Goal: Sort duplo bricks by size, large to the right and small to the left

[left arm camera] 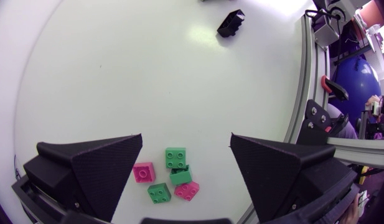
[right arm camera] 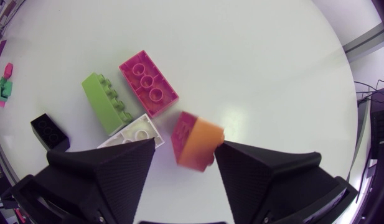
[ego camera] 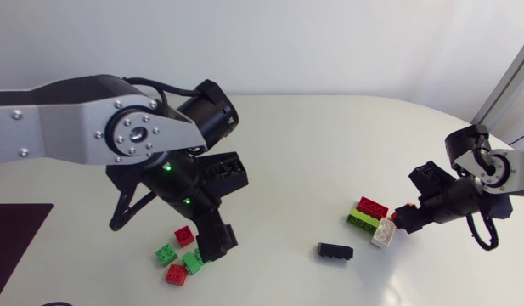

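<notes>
Right fingers (right arm camera: 104,174) stand spread about a tilted orange-red brick (right arm camera: 195,144), left fingers (left arm camera: 98,165) spread above the small bricks (left arm camera: 175,157).

The white tabletop (ego camera: 329,144) looks smooth, with a soft, low sheen. The long red studded brick (right arm camera: 148,83), the long lime-green brick (right arm camera: 106,104) and the orange-and-red brick (right arm camera: 195,142) look like glossy moulded plastic. The black studded brick (right arm camera: 50,132) looks duller. The left gripper (left arm camera: 187,140) has matt black fingers (left arm camera: 98,168) with a fine, grainy ribbed texture, and the right gripper (right arm camera: 185,149) has the same finish. The left arm's silver-grey link (ego camera: 66,127) looks like satin metal, and its round joint (ego camera: 212,115) is matt black.
</notes>
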